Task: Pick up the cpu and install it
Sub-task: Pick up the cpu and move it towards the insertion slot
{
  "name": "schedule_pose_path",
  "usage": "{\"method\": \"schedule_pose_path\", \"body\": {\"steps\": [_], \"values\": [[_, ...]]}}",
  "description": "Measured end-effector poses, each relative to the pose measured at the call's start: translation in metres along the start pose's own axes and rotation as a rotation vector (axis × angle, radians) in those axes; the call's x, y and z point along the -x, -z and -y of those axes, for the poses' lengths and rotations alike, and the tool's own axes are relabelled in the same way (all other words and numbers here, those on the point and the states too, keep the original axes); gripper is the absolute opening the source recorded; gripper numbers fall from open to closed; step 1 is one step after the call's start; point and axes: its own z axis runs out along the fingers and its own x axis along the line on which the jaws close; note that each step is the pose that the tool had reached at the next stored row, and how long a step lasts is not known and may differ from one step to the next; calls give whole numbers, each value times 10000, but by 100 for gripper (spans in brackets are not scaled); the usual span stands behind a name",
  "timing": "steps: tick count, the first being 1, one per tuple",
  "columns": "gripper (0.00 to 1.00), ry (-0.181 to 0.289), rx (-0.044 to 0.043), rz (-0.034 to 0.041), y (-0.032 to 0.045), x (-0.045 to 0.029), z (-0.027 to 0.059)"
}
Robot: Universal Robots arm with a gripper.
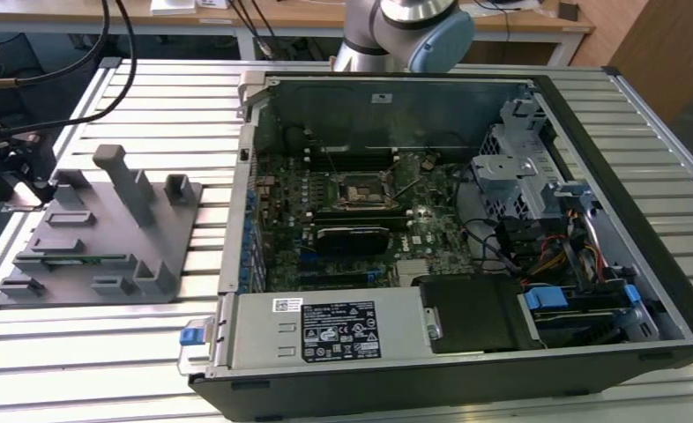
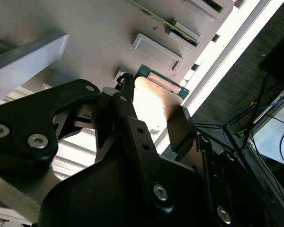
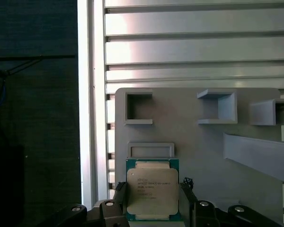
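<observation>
At one corner of the grey tray [image 3: 203, 137], the cpu [image 3: 152, 189] is held up flat, silvery top up. The gripper [image 3: 152, 201] has it between its fingers [image 3: 188, 196], one against each opposite edge. An open case [image 1: 465, 388] stands beside the tray.

I see a slatted metal counter [image 1: 88, 352] carrying a grey fixture tray [image 1: 100, 236] with upright posts and small pockets, toward the exterior view's left. Just beside it, on that view's right, an open computer case [image 1: 382, 106] lies on its side. Inside it are the green motherboard [image 1: 282, 238], a black socket [image 1: 359, 191] near its middle, a silver power supply [image 1: 323, 330] and tangled cables [image 1: 547, 260].
</observation>
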Motion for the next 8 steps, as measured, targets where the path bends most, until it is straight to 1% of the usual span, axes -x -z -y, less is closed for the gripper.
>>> {"method": "schedule_pose_path", "body": {"steps": [8], "values": [[53, 0, 0, 7, 72, -2, -5]]}}
